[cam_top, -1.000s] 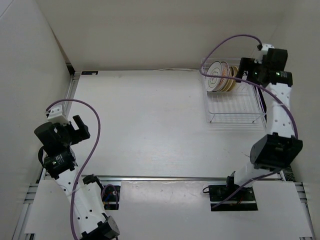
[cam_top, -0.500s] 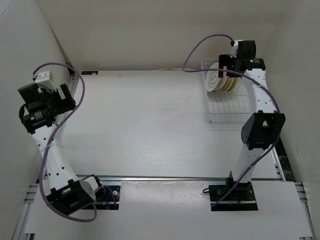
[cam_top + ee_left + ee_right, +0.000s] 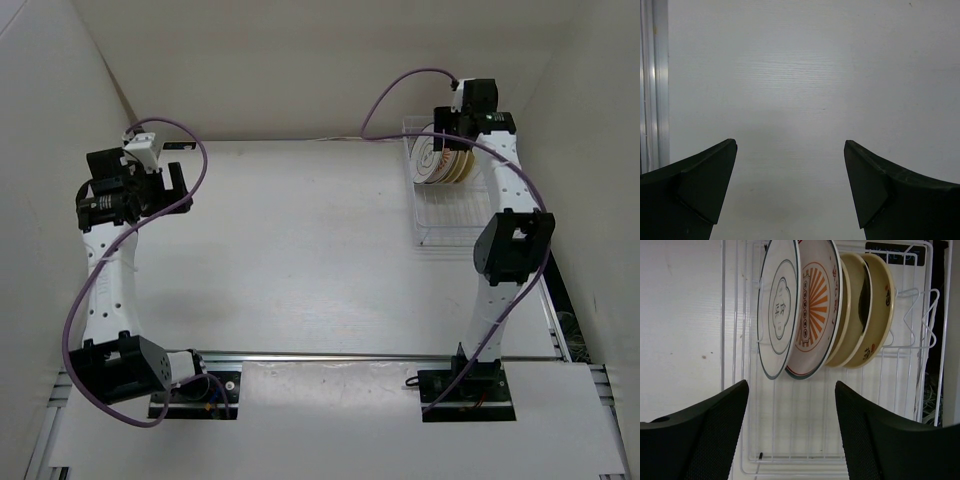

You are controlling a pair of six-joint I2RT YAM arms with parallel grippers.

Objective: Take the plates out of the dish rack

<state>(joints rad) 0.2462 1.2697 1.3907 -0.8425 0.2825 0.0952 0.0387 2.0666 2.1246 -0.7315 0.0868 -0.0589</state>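
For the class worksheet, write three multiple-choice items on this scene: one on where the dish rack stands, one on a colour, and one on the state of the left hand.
1. Where on the table does the dish rack stand?
A. near left corner
B. far right corner
C. centre

2. What colour is the pattern on the sunburst plate?
A. blue
B. green
C. orange-red

3. How is the left hand?
A. open, holding nothing
B. shut on a plate
C. shut on a rack wire

Key:
1 B, since the top view shows the rack at the table's far right.
2 C, since the right wrist view shows orange-red rays.
3 A, since the left wrist view shows it spread wide over bare table.
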